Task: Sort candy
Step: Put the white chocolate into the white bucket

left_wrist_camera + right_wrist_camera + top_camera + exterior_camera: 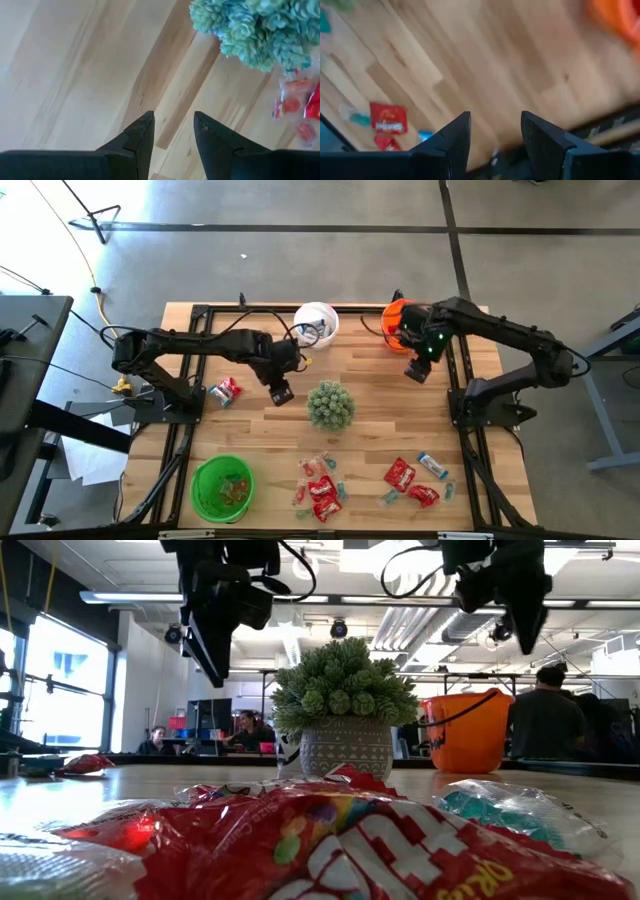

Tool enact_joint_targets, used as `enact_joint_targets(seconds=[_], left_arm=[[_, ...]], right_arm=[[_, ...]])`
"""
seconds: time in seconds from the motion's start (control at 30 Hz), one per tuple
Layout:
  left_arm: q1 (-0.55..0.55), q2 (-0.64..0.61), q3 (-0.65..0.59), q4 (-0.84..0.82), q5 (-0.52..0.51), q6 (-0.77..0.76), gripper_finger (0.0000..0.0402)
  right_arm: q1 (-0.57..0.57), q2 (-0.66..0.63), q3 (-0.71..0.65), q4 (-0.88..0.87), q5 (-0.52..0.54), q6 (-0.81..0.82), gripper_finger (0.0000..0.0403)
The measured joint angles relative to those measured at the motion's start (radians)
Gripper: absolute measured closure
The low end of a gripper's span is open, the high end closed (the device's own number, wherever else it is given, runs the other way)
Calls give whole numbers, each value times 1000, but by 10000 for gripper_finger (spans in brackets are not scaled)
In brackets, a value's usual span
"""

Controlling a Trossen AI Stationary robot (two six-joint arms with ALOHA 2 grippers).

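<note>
The candy lies in three places on the wooden table: a red packet (226, 391) and a white-and-blue one at the left, a cluster of red and light blue pieces (320, 490) near the front middle, and another cluster (412, 478) at the front right. My left gripper (281, 392) hangs open above bare wood, between the two left packets and the potted plant (330, 405); its wrist view shows nothing between the fingers (174, 132). My right gripper (418, 370) is open and points down over bare wood just in front of the orange bucket (400, 325), with nothing between its fingers (495, 132).
A white bucket (316, 323) stands at the far middle, and a green bucket (223, 487) with small pieces in it at the front left. The spiky green plant sits mid-table between the arms. Black frame rails (462, 380) run along the table's sides. People sit in the room beyond (545, 720).
</note>
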Motion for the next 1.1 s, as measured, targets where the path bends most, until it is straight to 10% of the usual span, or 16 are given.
enact_joint_targets(seconds=[0.7, 1.1], left_arm=[[-69, 1, 0, -82, -90, 140, 278], [-69, 2, 0, -116, -113, 187, 278]], right_arm=[[722, -89, -413, 368, -93, 973, 235], [913, -89, -613, 639, -76, 1269, 235]])
